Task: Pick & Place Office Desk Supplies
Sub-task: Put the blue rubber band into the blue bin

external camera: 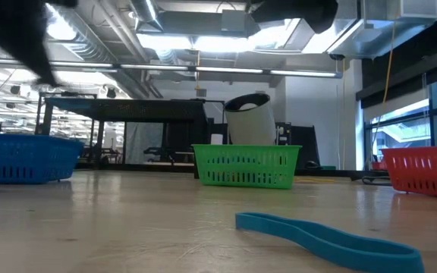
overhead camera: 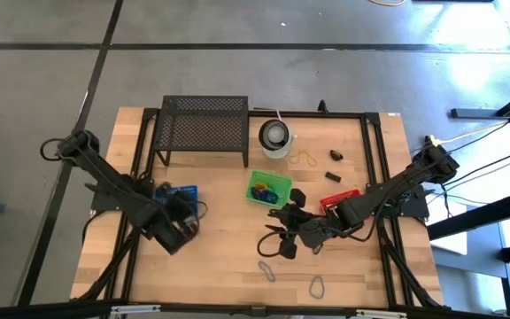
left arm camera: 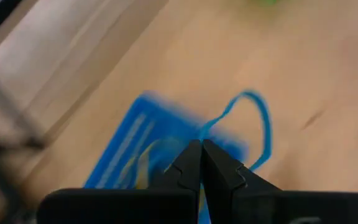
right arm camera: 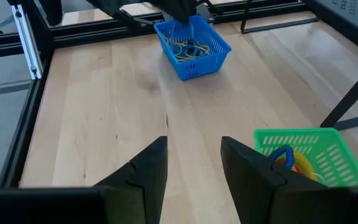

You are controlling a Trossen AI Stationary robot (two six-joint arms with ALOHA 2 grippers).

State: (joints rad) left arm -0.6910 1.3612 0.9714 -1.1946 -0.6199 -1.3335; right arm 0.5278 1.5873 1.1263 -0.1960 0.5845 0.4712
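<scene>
The left end effector [left arm camera: 201, 163] is pinching a blue rubber band [left arm camera: 253, 127] between closed fingers, hanging directly above the blue basket [right arm camera: 191, 46] at the tabletop's [overhead camera: 228, 248] nine o'clock side. The loop is trailing toward the basket's far rim, so release appears to be next. The right end effector [right arm camera: 194, 163], jaws apart and empty, is waiting at centre, the green basket [overhead camera: 267, 188] at its eleven o'clock.
</scene>
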